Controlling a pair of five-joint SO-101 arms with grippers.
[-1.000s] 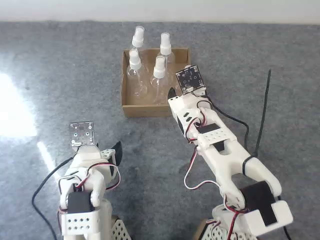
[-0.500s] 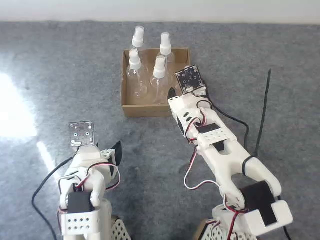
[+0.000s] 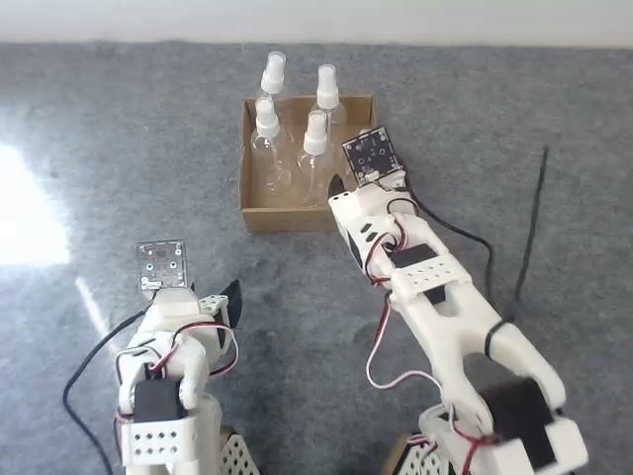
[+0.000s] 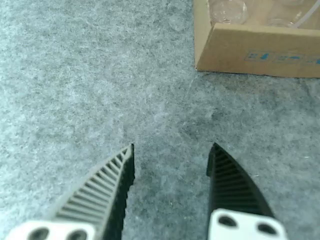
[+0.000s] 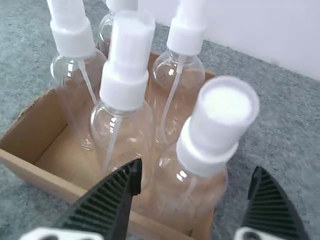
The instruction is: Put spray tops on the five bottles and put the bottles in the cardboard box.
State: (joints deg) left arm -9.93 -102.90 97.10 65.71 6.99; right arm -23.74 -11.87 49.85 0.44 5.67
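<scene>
Five bottles [image 5: 122,135] in cardboard box [image 3: 287,216]: tip-over hazard.
Right pincer [image 5: 196,169], wide open, straddles the near right bottle [image 5: 190,195]; skewed withdrawal may snag its spray top [image 5: 220,125].

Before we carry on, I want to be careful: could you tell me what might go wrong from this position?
The right gripper holds its open jaws either side of the nearest bottle. If it lifts off-centre, one could snag the spray top and tip it. The bottles stand close together, so a tip may knock the neighbouring bottle. The cardboard box might slide if nudged.
</scene>
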